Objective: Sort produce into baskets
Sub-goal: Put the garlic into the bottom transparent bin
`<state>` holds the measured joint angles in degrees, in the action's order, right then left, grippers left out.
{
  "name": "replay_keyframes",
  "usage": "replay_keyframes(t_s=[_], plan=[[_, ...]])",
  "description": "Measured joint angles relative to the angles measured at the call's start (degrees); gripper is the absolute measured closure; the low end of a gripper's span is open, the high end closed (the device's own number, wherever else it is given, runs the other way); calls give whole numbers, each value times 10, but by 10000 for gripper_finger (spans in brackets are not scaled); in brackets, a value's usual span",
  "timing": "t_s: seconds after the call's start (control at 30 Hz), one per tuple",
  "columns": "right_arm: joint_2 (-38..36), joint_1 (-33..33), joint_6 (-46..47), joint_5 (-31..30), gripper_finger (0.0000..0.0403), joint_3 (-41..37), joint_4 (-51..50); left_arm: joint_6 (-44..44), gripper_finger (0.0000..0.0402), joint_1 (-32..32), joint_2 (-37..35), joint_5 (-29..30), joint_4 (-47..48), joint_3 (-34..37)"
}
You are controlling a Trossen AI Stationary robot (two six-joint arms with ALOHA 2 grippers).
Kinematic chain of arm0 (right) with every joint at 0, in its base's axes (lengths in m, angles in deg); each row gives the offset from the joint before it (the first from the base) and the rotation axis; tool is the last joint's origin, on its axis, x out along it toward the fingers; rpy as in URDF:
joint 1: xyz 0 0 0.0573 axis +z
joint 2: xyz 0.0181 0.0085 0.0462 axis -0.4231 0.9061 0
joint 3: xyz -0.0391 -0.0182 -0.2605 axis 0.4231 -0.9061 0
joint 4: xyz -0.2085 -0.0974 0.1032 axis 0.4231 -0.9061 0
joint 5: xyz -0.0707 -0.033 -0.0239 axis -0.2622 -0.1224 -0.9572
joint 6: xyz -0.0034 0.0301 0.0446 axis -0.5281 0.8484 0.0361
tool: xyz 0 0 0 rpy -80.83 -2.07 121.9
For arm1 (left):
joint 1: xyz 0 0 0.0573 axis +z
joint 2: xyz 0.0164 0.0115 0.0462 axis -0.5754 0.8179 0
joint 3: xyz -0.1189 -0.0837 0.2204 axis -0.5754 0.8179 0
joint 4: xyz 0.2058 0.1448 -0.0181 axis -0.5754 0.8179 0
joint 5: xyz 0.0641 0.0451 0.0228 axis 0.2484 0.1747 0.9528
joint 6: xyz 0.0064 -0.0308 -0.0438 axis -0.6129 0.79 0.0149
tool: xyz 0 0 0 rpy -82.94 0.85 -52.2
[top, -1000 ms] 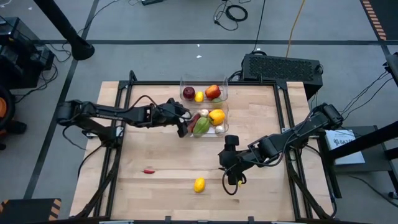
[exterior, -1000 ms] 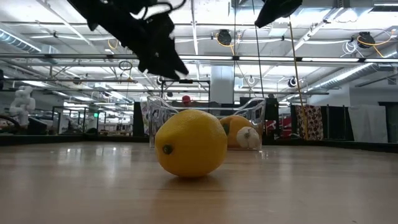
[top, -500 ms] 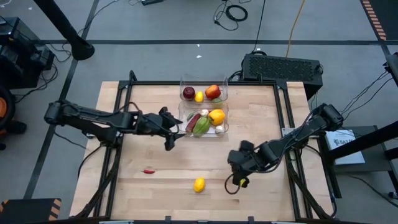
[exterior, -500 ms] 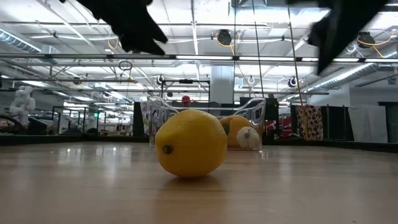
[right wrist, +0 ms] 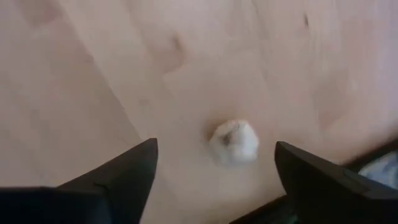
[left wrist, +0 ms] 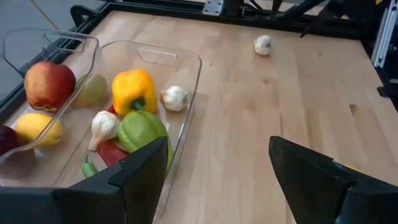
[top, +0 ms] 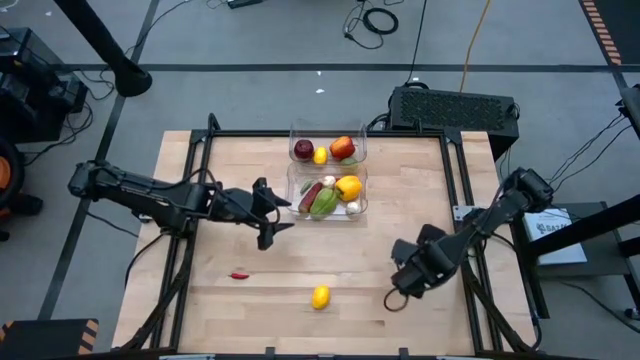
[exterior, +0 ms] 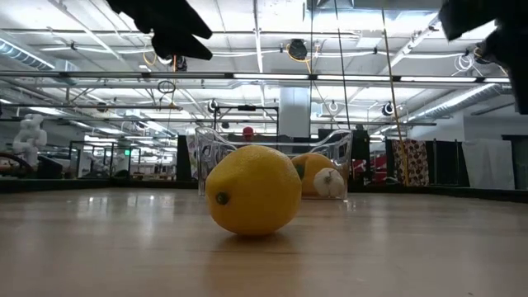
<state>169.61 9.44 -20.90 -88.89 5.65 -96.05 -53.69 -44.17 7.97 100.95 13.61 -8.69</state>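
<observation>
We see a lemon (exterior: pixel 252 190) nearest on the wooden tabletop (top: pixel 240 305), a chilli (top: pixel 239 275) nearby. Left tool (top: pixel 272 214) gapes empty; right tool (right wrist: pixel 214 177) spread above a garlic bulb (right wrist: pixel 234 142). Farther, baskets (top: pixel 363 206) hold produce; ceiling lights beyond.

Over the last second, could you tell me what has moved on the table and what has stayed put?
The left gripper has drawn back from the near basket toward the table's left, jaws open and empty. The right gripper has swung from the table's middle toward its right front, open over a loose garlic bulb, not gripping it. The lemon, the chilli and both baskets' contents stayed as they were.
</observation>
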Motion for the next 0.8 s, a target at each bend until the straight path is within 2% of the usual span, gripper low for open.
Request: replay_keyframes(t_s=[0.13, 0.27, 0.57, 0.8], plan=[[0, 35, -104, -26, 47, -17, 22, 0, 116, -6, 0, 0, 2, 0], [0, 58, -108, -26, 23, -66, 19, 1, 116, -8, 0, 1, 8, 0], [0, 80, -90, -25, 18, -193, 113, 1, 116, -8, 0, 2, 9, 0], [0, 80, -70, -28, 19, -224, 144, -4, 116, -8, 0, 14, 12, 0]])
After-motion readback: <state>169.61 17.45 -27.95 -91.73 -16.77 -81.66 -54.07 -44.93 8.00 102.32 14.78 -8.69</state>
